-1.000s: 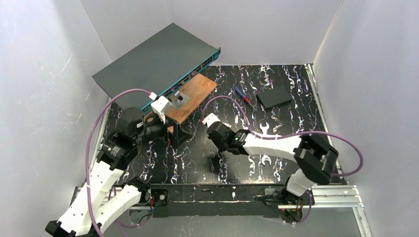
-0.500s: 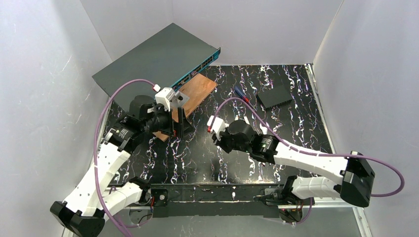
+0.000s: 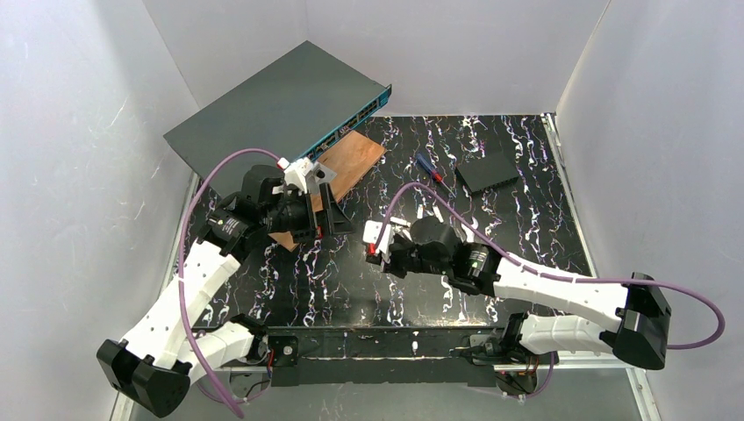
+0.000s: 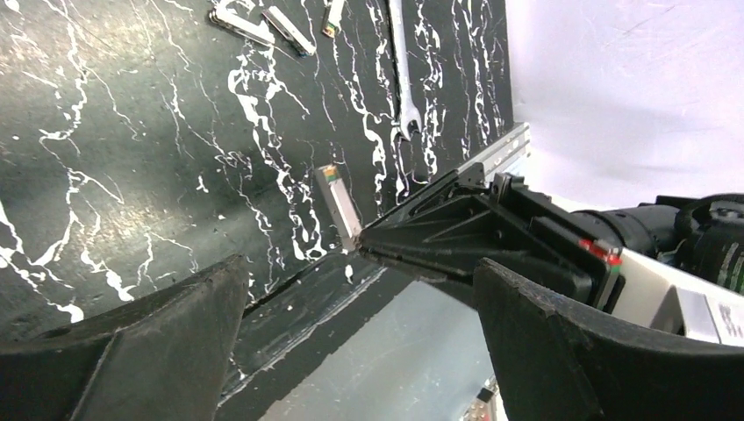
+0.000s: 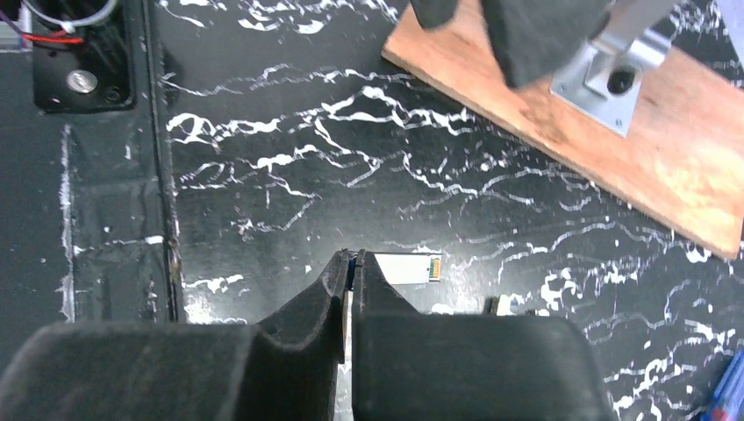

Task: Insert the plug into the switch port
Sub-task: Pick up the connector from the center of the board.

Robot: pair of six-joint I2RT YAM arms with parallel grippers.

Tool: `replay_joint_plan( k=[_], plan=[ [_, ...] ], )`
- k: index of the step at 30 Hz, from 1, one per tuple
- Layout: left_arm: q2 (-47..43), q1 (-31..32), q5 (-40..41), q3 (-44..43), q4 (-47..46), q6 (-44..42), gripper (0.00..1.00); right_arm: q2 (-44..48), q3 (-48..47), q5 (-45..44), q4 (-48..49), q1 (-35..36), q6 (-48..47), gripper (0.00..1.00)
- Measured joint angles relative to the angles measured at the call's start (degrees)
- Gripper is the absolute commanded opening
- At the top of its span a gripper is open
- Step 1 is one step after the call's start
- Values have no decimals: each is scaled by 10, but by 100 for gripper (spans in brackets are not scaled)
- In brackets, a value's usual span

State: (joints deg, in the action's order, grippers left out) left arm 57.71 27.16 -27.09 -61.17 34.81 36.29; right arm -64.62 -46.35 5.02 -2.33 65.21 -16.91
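The right arm has stretched out flat and lifted its hand, so the right fingers (image 5: 395,307) now sit well above the black marbled surface (image 3: 526,193), pressed together. The plug (image 5: 412,267), a small clear piece with coloured contacts at one end, is held at their very tips. They nip its near end. The left arm has stayed near the teal port edge of the switch (image 3: 281,105) and turned toward the middle. The left fingers (image 4: 158,342) are spread as wide as before and hold nothing, and their camera looks straight across at the right fingertips and the plug. The switch stands tilted in the far left corner beyond the wooden board (image 3: 355,158), well apart from the plug. By my reading the pick-up is done and the insertion is still wholly ahead.
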Motion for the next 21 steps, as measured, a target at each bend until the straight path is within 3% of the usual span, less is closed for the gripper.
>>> replay_joint_plan(
  k=[9,13,17,21],
  plan=[
    [18,0,-29,0,-21,57,97,-8,-22,3,34,57,-37,1],
    [35,2,-39,2,-33,72,88,-8,-26,-4,45,74,-56,1],
    [42,6,-52,7,-55,83,71,-8,-32,-9,54,81,-75,1],
    [52,11,-62,8,-70,89,66,-8,-39,-20,63,83,-90,1]
  ],
)
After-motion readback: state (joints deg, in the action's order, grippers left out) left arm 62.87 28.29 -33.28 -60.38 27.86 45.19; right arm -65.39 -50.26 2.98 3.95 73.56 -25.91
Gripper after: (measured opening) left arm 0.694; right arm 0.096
